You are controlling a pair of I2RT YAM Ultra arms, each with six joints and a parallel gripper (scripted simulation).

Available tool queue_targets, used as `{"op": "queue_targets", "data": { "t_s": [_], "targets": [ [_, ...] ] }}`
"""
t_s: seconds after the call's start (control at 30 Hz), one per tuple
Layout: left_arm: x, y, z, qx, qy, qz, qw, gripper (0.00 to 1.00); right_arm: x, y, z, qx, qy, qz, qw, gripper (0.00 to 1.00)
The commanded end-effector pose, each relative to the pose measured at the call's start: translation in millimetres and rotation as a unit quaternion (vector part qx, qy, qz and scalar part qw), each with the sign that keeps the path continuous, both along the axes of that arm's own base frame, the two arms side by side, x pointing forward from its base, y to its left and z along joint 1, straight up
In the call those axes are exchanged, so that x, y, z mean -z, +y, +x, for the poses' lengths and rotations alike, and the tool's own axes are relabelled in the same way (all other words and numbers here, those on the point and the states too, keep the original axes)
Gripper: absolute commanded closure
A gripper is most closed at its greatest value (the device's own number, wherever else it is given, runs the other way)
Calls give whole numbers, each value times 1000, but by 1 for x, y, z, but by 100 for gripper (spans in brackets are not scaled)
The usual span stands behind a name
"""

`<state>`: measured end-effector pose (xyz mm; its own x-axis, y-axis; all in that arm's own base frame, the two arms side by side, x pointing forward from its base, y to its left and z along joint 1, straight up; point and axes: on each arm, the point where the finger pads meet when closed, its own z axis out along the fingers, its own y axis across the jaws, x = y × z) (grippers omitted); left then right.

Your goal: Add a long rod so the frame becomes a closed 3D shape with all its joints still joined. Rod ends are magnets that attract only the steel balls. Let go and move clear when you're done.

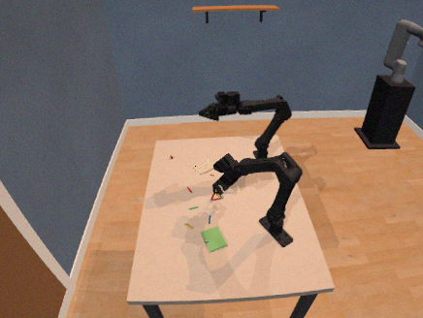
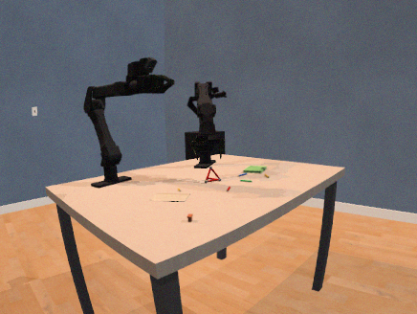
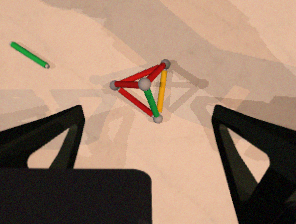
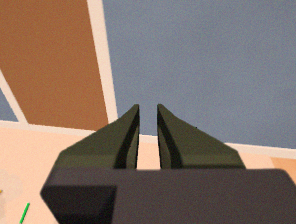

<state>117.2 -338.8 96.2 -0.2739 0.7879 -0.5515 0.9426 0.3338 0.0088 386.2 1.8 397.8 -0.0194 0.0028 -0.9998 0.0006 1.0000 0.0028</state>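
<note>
The frame (image 3: 145, 87) is a small pyramid of red rods, one green rod and one yellow rod joined by steel balls. It stands on the table in the top view (image 1: 216, 196) and the exterior view (image 2: 212, 175). My left gripper (image 3: 148, 112) (image 1: 216, 188) is open and empty, hovering just above the frame, with its fingers wide on either side. My right gripper (image 1: 203, 114) (image 2: 169, 82) is raised high above the far side of the table. Its fingers stand close together with nothing between them.
Loose rods lie on the table: green (image 1: 193, 207) (image 3: 29, 55), red (image 1: 189, 189), blue (image 1: 209, 219) and yellow (image 1: 188, 225). A green pad (image 1: 213, 238) lies nearer the front, a white card (image 1: 204, 167) farther back, and a small red piece (image 1: 171, 156) beyond it.
</note>
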Motion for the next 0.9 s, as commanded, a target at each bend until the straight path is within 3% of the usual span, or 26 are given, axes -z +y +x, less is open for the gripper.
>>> {"op": "queue_targets", "data": {
  "t_s": [0.0, 0.2, 0.27, 0.3, 0.43, 0.53, 0.77, 0.83, 0.87],
  "targets": [
    [-18, 13, 14, -25, -28, -15, 999, 0, -14, -2, -8, 0, -14, -4, 1000, 87],
    [-60, 71, 57, -105, -100, -42, 989, 0, -16, -2, -8, 1, -18, -1, 1000, 87],
    [-60, 71, 57, -105, -100, -42, 989, 0, -16, -2, -8, 1, -18, -1, 1000, 87],
    [-79, 80, 66, -121, -118, -65, 984, 0, -16, -2, -8, 1, -18, -1, 1000, 87],
    [-147, 116, 100, -177, -184, -156, 954, 0, -16, -2, -8, 1, -18, -1, 1000, 87],
    [-180, 136, 118, -206, -218, -198, 933, 0, -16, -2, -8, 1, -18, -1, 1000, 87],
    [-235, 196, 174, -312, -283, -251, 872, 0, -14, -1, -6, 0, -16, -1, 1000, 87],
    [-235, 196, 174, -312, -283, -251, 872, 0, -14, -1, -6, 0, -16, -1, 1000, 87],
    [-245, 213, 185, -339, -295, -258, 855, 0, -14, -1, -6, 0, -16, -1, 1000, 87]
  ]
}}
